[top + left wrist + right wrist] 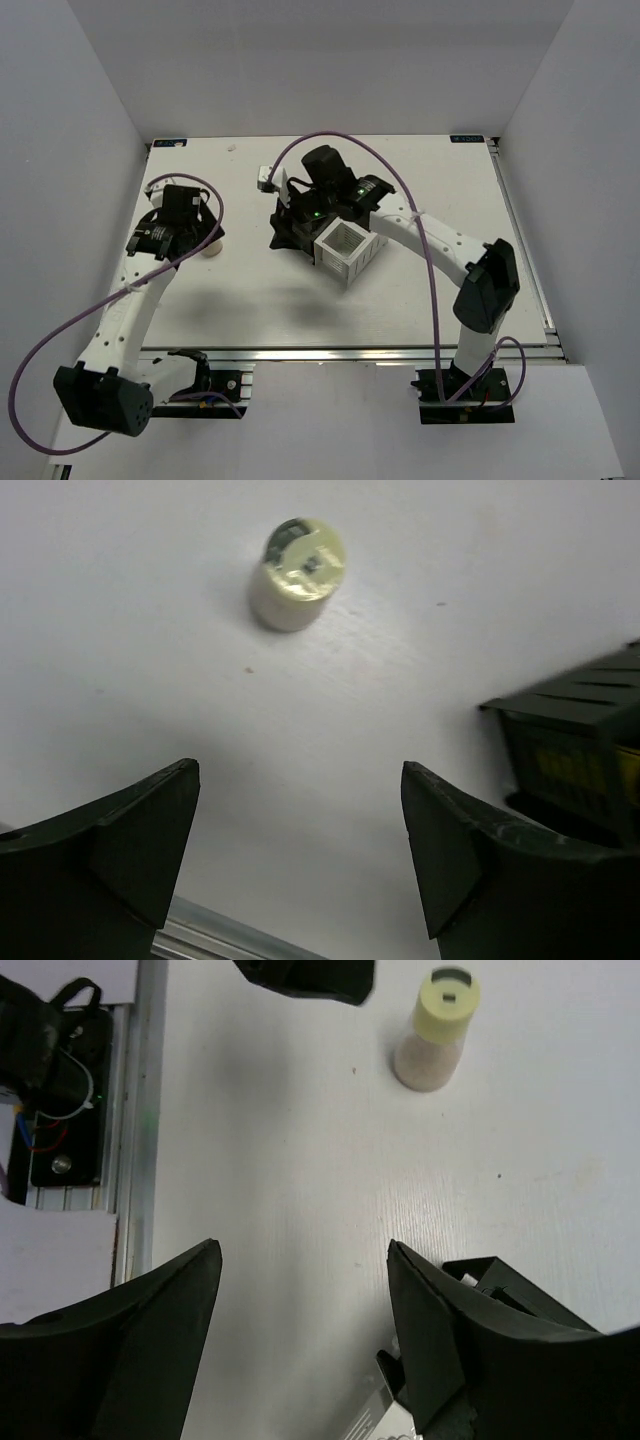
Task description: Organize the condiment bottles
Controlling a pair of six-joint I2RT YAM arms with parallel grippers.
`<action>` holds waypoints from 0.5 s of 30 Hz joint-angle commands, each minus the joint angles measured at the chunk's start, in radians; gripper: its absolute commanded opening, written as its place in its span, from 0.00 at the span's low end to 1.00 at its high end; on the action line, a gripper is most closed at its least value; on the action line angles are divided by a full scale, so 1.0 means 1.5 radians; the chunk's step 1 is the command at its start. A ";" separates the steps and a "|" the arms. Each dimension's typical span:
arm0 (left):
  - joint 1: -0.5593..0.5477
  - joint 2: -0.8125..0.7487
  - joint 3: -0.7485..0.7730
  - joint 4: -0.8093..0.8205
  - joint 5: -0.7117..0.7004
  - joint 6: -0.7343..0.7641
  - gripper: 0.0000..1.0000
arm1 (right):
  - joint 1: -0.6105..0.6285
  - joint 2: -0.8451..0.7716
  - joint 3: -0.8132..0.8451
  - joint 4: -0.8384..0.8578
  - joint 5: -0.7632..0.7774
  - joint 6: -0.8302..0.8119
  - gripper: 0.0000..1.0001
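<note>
One pale cream condiment bottle (211, 246) with a yellowish top stands on the white table at the left. It shows in the left wrist view (298, 572) and the right wrist view (437, 1032). My left gripper (198, 226) is open and empty up in the air near the bottle, clear of it (300, 770). My right gripper (292, 214) is open and empty above the black part of the rack (303, 1245). A yellow shape (565, 765) shows inside a black compartment. The other bottles are hidden.
The rack has a black part (290, 232) and a white square-compartment part (345, 252) at the table's middle; its edge shows beside my right finger (500, 1285). A metal rail (140, 1110) and the left arm's base electronics (55, 1060) lie along the near edge.
</note>
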 commanded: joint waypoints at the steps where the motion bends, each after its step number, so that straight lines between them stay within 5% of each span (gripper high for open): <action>1: 0.063 0.028 -0.038 0.016 0.008 0.027 0.92 | 0.006 0.032 0.048 -0.014 0.048 0.072 0.73; 8: 0.163 0.160 -0.052 0.126 0.099 0.102 0.94 | 0.006 -0.005 0.000 0.003 0.068 0.066 0.75; 15: 0.172 0.276 0.011 0.189 0.159 0.151 0.94 | 0.003 -0.071 -0.069 0.021 0.087 0.048 0.75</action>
